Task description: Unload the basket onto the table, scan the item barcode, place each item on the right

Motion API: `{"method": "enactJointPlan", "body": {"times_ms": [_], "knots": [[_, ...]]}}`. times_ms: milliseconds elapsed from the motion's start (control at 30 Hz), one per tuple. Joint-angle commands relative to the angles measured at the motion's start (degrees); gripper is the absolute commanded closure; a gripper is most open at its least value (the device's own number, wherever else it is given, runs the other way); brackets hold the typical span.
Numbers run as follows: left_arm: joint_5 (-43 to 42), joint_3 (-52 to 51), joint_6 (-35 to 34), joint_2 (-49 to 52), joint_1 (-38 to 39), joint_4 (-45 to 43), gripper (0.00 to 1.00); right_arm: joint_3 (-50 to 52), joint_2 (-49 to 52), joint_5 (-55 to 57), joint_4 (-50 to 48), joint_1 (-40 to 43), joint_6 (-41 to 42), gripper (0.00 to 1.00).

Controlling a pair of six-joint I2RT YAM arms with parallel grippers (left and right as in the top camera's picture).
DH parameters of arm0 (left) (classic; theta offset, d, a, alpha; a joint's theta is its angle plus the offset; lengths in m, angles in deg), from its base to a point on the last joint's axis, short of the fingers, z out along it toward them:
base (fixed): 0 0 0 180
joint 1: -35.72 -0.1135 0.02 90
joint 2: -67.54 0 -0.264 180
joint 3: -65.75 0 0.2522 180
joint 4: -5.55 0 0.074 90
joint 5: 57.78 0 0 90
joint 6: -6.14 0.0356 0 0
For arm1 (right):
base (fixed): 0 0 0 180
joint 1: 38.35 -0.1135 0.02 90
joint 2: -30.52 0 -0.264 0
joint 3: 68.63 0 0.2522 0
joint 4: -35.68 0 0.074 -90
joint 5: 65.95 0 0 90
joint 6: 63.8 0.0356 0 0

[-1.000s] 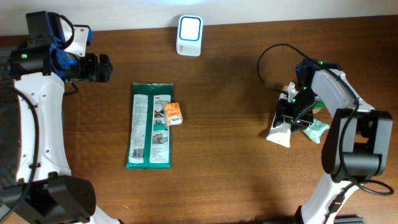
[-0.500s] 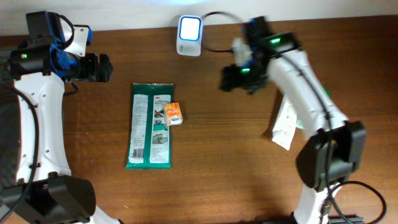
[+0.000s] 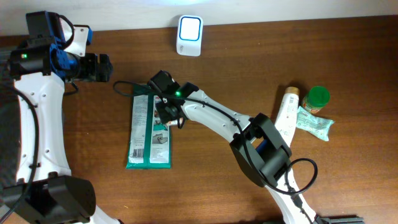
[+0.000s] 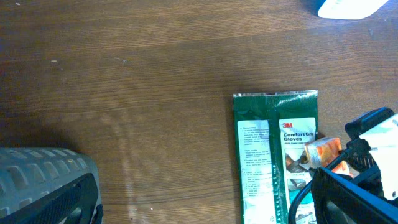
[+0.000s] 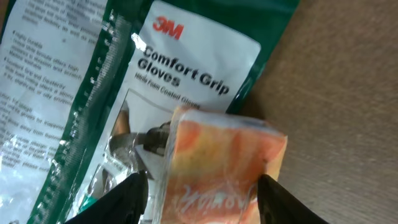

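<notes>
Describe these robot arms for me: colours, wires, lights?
The left arm and right arm are white with black joints. The left has blue parts beside its black left gripper. Each wrist glows green. A black cable loops off the right wrist; the fingers of the right gripper are black.

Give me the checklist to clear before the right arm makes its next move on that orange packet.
1. Right pincer astride the orange packet: ok, the packet sits between the tips.
2. Grip closed on the packet: not ok, a gap shows on one side.
3. Packet free of the gloves pack: not ok, it lies on it.
4. Barcode side of the packet known: cannot tell.
5. Scanner lit at the table's far edge: ok.
6. Left pincer open, off to the side: ok.
</notes>
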Motion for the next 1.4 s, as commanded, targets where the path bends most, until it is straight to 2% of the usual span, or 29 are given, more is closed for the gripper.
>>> {"method": "enactJointPlan", "body": {"times_ms": [0, 133, 300, 467, 533, 667, 733, 800, 833, 867, 900, 967, 1067, 1133, 1367], "knots": [[-0.6, 0.4, 0.7, -1.2, -0.1, 0.0, 0.01, 0.1, 0.0, 2.9, -0.5, 0.0, 0.9, 0.51], [-0.6, 0.4, 0.7, -1.2, -0.1, 0.0, 0.01, 0.1, 0.9, 5.3, -0.2, -1.0, 0.9, 0.61], [-0.6, 0.4, 0.7, -1.2, -0.1, 0.0, 0.01, 0.1, 2.3, 9.9, 2.6, -3.2, 0.9, 0.69], [-0.6, 0.4, 0.7, -1.2, -0.1, 0.0, 0.01, -1.6, 1.2, 10.3, 6.0, -1.8, 0.9, 0.96], [-0.6, 0.4, 0.7, -1.2, -0.1, 0.0, 0.01, -3.4, 0.5, 10.2, 9.1, -0.9, 0.5, 0.96], [-0.6, 0.4, 0.7, -1.2, -0.1, 0.0, 0.01, -5.9, -0.3, 10.1, 15.8, 0.5, -17.6, 0.96], [-0.6, 0.4, 0.7, -1.2, -0.1, 0.0, 0.01, -6.0, -0.3, 10.4, 20.9, 0.6, -30.2, 0.96], [-0.6, 0.4, 0.7, -1.2, -0.1, 0.0, 0.01, -6.0, -0.3, 11.6, 22.8, 1.1, -33.7, 0.94], [-0.6, 0.4, 0.7, -1.2, -0.1, 0.0, 0.01, -6.1, -0.4, 12.4, 22.8, 1.7, -33.7, 0.74], [-0.6, 0.4, 0.7, -1.2, -0.1, 0.0, 0.01, -6.4, -0.4, 12.0, 22.8, 2.6, -32.7, 0.62], [-0.6, 0.4, 0.7, -1.2, -0.1, 0.0, 0.01, -7.0, -0.4, 11.9, 22.8, 3.3, -30.7, 0.57], [-0.6, 0.4, 0.7, -1.2, -0.1, 0.0, 0.01, -9.2, -0.4, 11.0, 23.5, 4.8, -25.1, 0.57], [-0.6, 0.4, 0.7, -1.2, -0.1, 0.0, 0.01, -11.4, -0.4, 9.4, 23.8, 7.9, -6.4, 0.57], [-0.6, 0.4, 0.7, -1.2, -0.1, 0.0, 0.01, -11.0, 0.0, 7.5, 23.9, 10.1, 5.1, 0.68], [-0.6, 0.4, 0.7, -1.2, -0.1, 0.0, 0.01, -8.6, 2.7, 3.9, 23.0, 12.2, 6.9, 0.68]]}}
